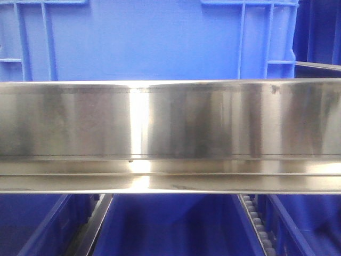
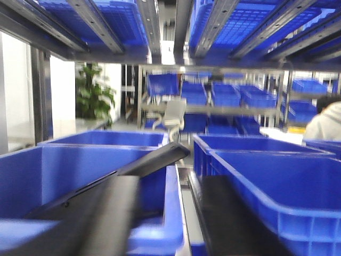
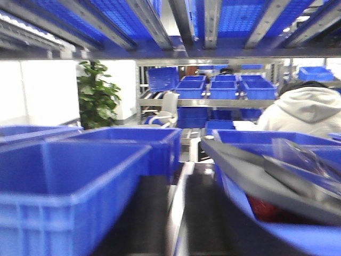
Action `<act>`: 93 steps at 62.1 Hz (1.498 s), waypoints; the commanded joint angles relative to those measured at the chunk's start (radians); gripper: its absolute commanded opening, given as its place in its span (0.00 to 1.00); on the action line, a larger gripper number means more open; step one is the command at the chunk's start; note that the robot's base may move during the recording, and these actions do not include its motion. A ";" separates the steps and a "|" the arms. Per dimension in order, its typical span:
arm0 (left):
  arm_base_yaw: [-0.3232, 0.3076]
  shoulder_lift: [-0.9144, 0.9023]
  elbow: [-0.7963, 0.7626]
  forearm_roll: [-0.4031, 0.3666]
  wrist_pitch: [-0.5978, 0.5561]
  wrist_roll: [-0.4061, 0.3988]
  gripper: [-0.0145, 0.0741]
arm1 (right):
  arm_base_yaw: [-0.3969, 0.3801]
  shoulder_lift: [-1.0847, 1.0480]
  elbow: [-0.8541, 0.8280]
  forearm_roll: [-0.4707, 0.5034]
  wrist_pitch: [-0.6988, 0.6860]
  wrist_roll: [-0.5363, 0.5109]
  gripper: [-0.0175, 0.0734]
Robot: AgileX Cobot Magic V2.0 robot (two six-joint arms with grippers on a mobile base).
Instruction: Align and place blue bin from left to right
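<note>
Blurred left fingers straddle a blue bin wall, right fingers spread too; you cannot tell if either grips. Skewed, it could jam against the neighbouring bin

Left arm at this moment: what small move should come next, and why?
Probably close the left gripper on the near bin's right wall. Its fingers look spread astride that wall, one inside the bin, one in the gap toward the neighbouring bin. The view is blurred, so a grip is not confirmed yet.
</note>
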 commanded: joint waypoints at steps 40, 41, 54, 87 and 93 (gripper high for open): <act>-0.372 0.721 -0.591 -0.023 0.328 0.034 0.80 | 0.106 0.590 -0.500 0.077 0.239 -0.006 0.82; -0.376 0.751 -0.619 -0.023 0.341 0.034 0.80 | 0.113 0.608 -0.519 0.077 0.255 -0.006 0.82; -0.375 1.043 -0.918 0.084 0.560 -0.103 0.80 | 0.140 0.911 -0.863 0.044 0.541 -0.006 0.82; -0.349 1.446 -1.276 0.118 0.753 -0.194 0.80 | 0.206 1.440 -1.372 -0.150 0.822 0.134 0.82; -0.340 1.481 -1.276 0.116 0.745 -0.194 0.80 | 0.221 1.499 -1.390 -0.150 0.822 0.143 0.82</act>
